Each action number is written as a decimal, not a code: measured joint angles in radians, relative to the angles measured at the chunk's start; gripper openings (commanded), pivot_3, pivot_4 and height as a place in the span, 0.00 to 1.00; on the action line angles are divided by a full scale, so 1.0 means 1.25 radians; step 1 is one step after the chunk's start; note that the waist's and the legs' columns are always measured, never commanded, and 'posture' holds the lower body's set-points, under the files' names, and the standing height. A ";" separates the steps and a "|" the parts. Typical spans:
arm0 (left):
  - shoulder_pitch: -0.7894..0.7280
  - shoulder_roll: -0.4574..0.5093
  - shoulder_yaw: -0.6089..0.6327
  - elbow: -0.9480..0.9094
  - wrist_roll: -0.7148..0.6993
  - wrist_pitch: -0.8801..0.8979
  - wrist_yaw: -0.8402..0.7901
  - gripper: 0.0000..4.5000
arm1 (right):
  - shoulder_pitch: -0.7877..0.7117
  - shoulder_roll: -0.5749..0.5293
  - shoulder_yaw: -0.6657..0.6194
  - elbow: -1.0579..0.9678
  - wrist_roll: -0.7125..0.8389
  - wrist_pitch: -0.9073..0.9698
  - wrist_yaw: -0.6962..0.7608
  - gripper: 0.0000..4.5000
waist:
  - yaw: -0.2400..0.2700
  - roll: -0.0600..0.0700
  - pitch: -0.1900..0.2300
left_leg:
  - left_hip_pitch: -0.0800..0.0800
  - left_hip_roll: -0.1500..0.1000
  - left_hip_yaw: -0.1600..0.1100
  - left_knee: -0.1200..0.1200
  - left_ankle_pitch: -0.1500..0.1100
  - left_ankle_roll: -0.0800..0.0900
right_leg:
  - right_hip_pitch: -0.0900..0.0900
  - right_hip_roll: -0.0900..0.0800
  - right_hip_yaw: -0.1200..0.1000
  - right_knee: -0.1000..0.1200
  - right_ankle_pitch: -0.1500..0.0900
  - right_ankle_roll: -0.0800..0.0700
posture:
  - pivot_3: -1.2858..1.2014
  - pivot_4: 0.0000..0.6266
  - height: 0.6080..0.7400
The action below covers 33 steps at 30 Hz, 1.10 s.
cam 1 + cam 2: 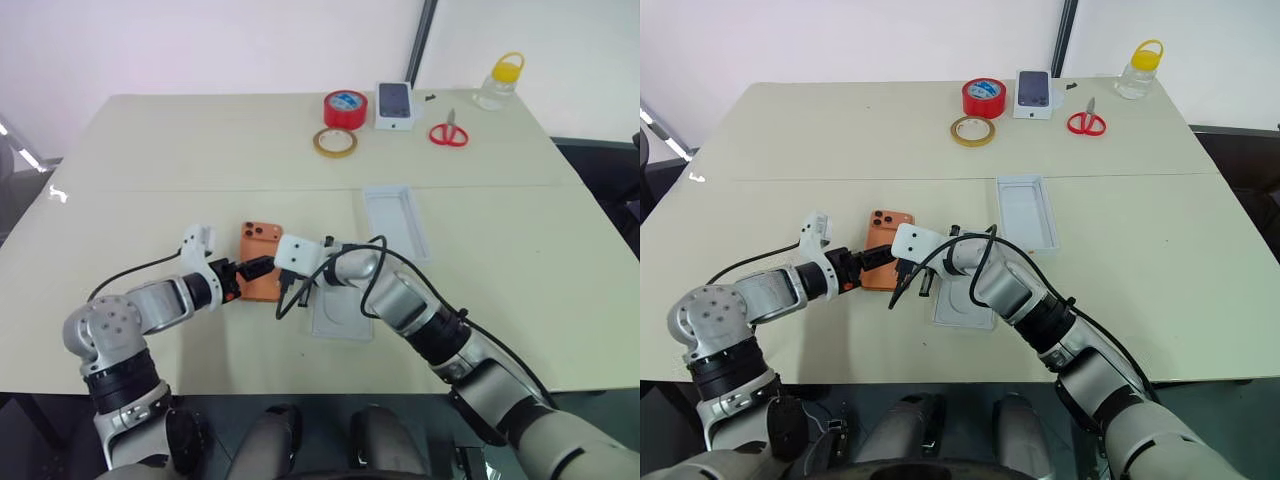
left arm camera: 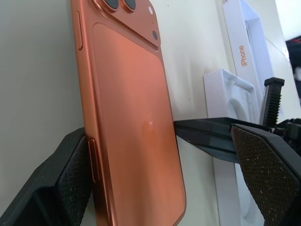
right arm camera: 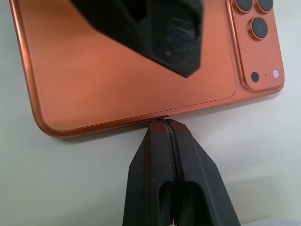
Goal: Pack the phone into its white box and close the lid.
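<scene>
The bench (image 1: 150,160) has a pale cream top, made of two parts with a seam running left to right across its middle. Behind it is a plain white wall, and a dark vertical bar stands at the far right of centre.

On the near left part, the left tool (image 1: 240,272) is spread wide at the left long edge of the phone (image 1: 262,262); one finger (image 2: 70,188) lies just beside the phone's edge, the other stands apart over the back. The phone lies flat, back up, with its cameras at the far end. The right tool (image 3: 167,125) is pressed together, holding nothing, and its tip is at the phone's right long edge.

Just right of the phone, partly under the right arm, lies the white box (image 1: 340,322). Further right and a little farther away lies the lid (image 1: 397,220), with its plain inside up.

At the far edge, from left to right: a roll of yellowish tape (image 1: 334,142), a red tape roll (image 1: 345,108), a small white box with a dark phone picture (image 1: 395,105), red scissors (image 1: 449,132), and a clear jar with yellow lid (image 1: 499,82).
</scene>
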 measured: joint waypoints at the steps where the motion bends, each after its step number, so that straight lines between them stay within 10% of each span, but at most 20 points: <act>1: -0.005 0.001 0.005 0.005 -0.002 0.004 0.006 0.99 | 0.000 0.000 0.000 0.000 0.000 0.000 0.000 0.00 | 0.000 0.000 0.000 | 0.000 0.000 0.000 0.000 0.000 0.000 | 0.000 0.000 0.000 0.000 0.000 0.000 | 0.52 0.24 1.00; 9: -0.009 0.009 0.042 0.047 -0.004 0.020 0.044 0.26 | 0.003 0.000 0.000 -0.005 -0.002 0.000 0.002 0.00 | -0.004 0.000 0.000 | 0.000 0.000 0.000 0.000 0.000 0.000 | -0.001 0.000 0.000 0.000 0.000 0.000 | 0.52 0.24 1.00; 19: -0.010 -0.049 0.142 0.068 -0.056 0.022 0.093 0.26 | 0.011 -0.012 -0.002 -0.037 -0.004 0.011 0.010 0.00 | -0.005 -0.001 0.000 | 0.000 0.001 0.000 0.000 0.000 0.000 | -0.001 0.001 0.000 0.000 0.000 0.000 | 0.52 0.24 1.00; 23: -0.012 -0.072 0.177 0.067 -0.110 0.022 0.105 0.01 | 0.011 -0.023 -0.008 -0.058 -0.003 0.016 0.013 0.00 | -0.004 -0.001 0.000 | 0.000 0.001 0.000 0.000 0.000 0.000 | -0.001 0.001 0.000 0.000 0.000 0.000 | 0.52 0.24 1.00; 33: -0.016 -0.094 0.256 0.095 -0.255 0.022 0.191 0.01 | 0.012 -0.155 -0.132 -0.233 0.051 0.038 0.089 0.00 | 0.000 -0.004 0.002 | -0.002 0.001 0.000 0.000 0.000 0.000 | -0.002 0.000 0.000 0.000 0.000 0.000 | 0.52 0.24 1.00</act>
